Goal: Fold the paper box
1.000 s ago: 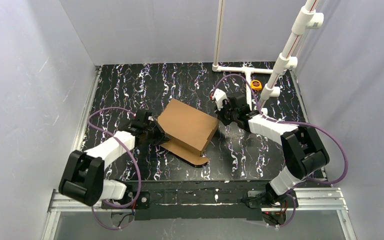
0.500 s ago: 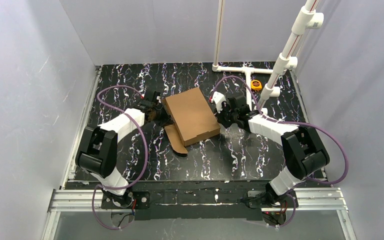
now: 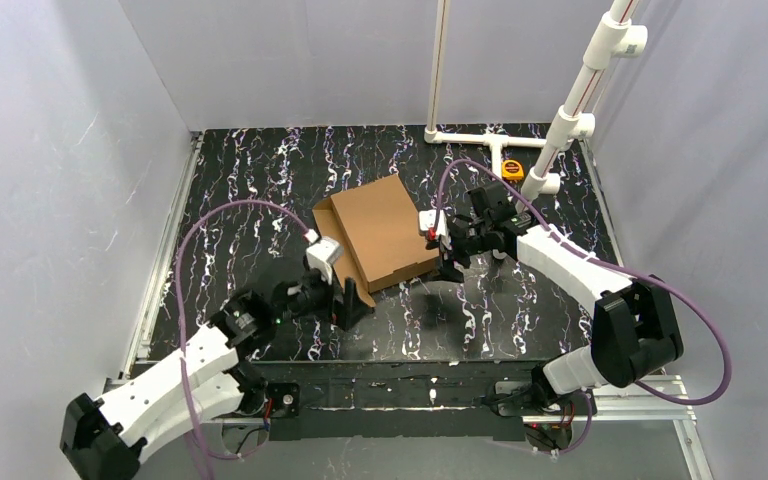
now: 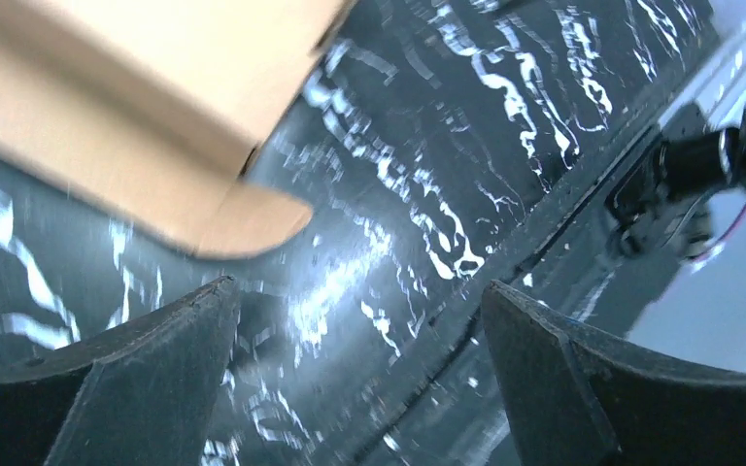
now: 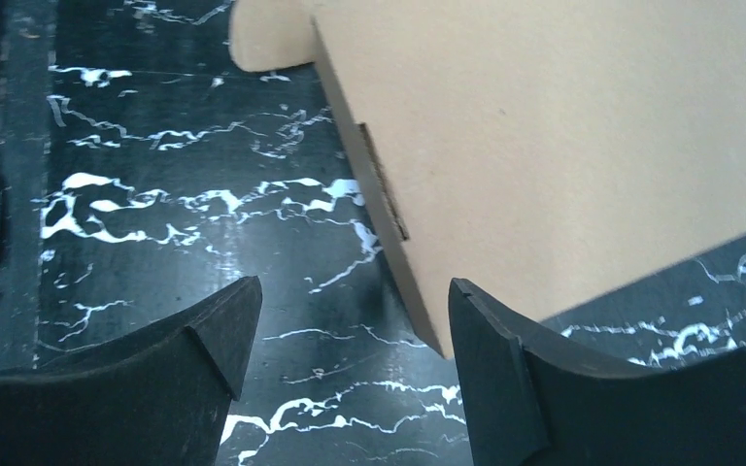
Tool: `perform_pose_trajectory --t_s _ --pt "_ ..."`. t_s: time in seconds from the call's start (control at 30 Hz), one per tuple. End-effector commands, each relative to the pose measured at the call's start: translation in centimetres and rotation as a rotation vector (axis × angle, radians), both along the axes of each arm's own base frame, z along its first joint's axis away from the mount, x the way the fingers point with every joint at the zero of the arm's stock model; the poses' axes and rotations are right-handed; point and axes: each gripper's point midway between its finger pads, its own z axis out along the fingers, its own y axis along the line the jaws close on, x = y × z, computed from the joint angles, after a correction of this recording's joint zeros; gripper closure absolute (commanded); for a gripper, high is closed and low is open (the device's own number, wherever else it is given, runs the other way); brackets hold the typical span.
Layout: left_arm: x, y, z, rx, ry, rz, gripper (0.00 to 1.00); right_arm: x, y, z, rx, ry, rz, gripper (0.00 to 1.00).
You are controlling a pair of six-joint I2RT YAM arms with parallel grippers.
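Right, both claws are spread apart with nothing in them, and the paper box (image 3: pixel 380 232) lies closed and flat in the middle of the table (image 3: pixel 260 170), skewed so that no edge is square to me. From above it looks close to square; if one axis is longer, I judge it the one from the far side to the near right. The right claw (image 3: pixel 447 252) sits just beside the box's right near corner, the box lying to its left. The left claw (image 3: pixel 350 308) is on the near side of a loose rounded tab (image 3: pixel 352 287) that sticks out at the near left edge, the box beyond it. I reckon the tab is the work left, so the left claw is better placed. The overhead view shows the layout but not any contact. The left wrist camera shows the tab (image 4: pixel 253 218) ahead of the fingertips, outside the gap. The right wrist camera shows a slot (image 5: pixel 386 189) in the box's side wall, and the corner reaching just inside its gap.
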Motion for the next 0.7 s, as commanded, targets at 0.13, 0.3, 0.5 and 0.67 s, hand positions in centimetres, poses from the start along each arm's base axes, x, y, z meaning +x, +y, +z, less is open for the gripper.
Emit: perform_pose_trajectory --t_s 0.13,0.3,0.5,0.67 --pt "-0.2 -2.4 -0.2 0.132 -0.624 -0.281 0.07 -2.3 0.5 0.5 0.059 0.014 0.136 0.21" --pt "0.1 -2.2 -0.9 0.138 -0.746 -0.262 0.14 -2.4 0.5 0.1 0.057 0.026 0.138 0.21" --pt "1.4 -2.5 -2.4 0.251 -0.716 -0.279 0.33 -2.4 0.4 -0.5 0.048 0.041 0.136 0.21" --pt "2.4 -2.7 -3.7 0.358 -0.714 -0.318 0.35 -2.3 0.4 -0.7 0.043 0.045 0.135 0.21"
